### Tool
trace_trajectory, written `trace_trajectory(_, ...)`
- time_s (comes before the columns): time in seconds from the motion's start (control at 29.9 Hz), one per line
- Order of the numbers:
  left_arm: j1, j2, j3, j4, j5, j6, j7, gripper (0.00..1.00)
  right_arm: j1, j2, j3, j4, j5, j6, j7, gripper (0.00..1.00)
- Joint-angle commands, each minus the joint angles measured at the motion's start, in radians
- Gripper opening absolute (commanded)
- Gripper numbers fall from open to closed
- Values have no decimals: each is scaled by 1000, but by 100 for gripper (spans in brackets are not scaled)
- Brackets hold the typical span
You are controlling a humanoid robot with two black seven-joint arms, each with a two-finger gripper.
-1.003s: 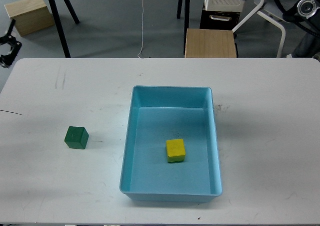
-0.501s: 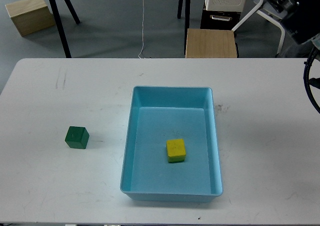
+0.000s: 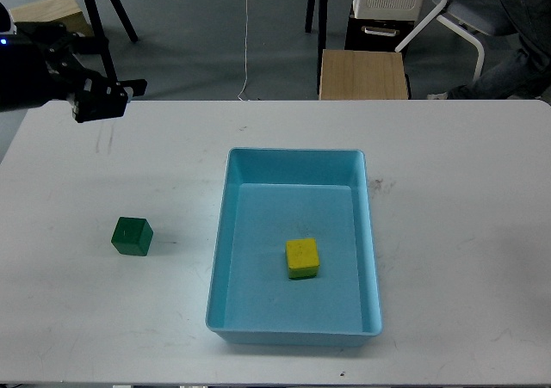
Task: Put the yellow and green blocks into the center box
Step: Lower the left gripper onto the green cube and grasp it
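Left arm's fingers (image 3: 120, 91) now entering over tabletop's (image 3: 465, 233) far-left corner; too dark to tell whether released or clenched. Right arm is gone from view. Green block (image 3: 132, 236) is sitting near the left edge; yellow block (image 3: 302, 257) is lying inside the blue box (image 3: 294, 329), mid-tabletop.

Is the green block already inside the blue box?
No. The green block sits on the white table, left of the blue box, which holds only the yellow block.
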Motion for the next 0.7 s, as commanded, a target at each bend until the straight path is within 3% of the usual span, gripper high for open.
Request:
trace_trajectory(0.0,-89,3,255,-37,16,0,0,100,-90,0,22,0,89,-7,6,98)
trace_trajectory(0.2,-180,-5,506,-40,22,0,0,99,-182,0,24,-2,163,-5,21,98)
trace_trajectory(0.43,-179,-29,642,-21,22,0,0,96,-198,14,27,-8,165,-7,21,98)
trace_trajectory(0.67,-165,-129,691,142,22,0,0,93,-201,39,25,-11,165,-7,21,98)
